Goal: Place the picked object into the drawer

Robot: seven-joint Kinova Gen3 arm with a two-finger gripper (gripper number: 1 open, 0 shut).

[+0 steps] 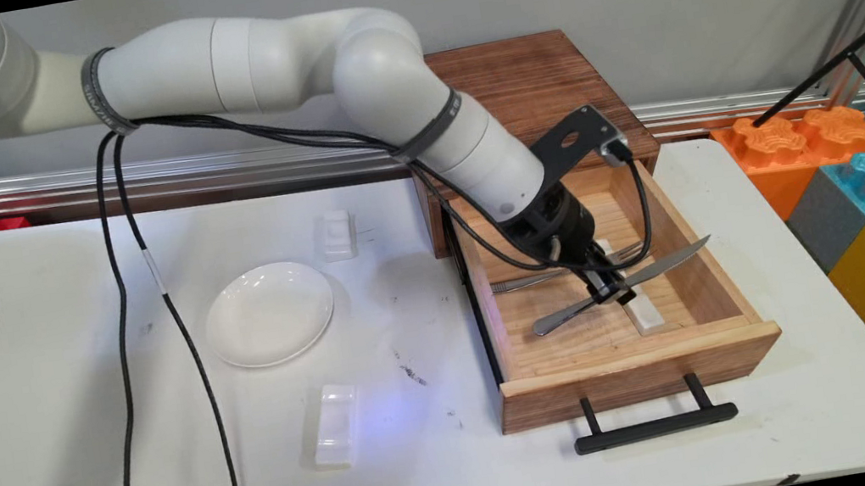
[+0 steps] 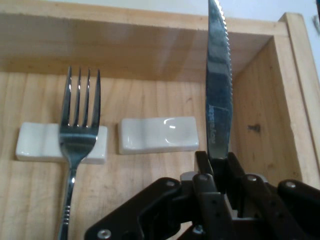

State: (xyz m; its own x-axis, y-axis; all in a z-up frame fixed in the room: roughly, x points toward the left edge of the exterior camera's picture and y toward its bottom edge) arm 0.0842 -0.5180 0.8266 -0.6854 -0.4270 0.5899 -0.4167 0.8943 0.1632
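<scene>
My gripper (image 1: 609, 291) (image 2: 219, 162) is shut on a steel knife (image 1: 627, 283) (image 2: 218, 85) and holds it just above the floor of the open wooden drawer (image 1: 640, 366). The serrated blade points toward the drawer's right wall, the handle toward its left. In the hand view a fork (image 2: 77, 145) lies with its neck on a white cutlery rest (image 2: 35, 142), and a second white rest (image 2: 159, 135) sits bare beside it, left of the blade. The main view shows the fork (image 1: 540, 276) partly hidden behind the hand.
The drawer (image 2: 150, 30) juts out of a dark wooden cabinet (image 1: 538, 86), its black handle (image 1: 655, 424) toward the table's near edge. A white plate (image 1: 269, 313) and two white rests (image 1: 337, 234) (image 1: 335, 425) lie on the table to the left. Coloured foam blocks (image 1: 859, 171) stand at the right.
</scene>
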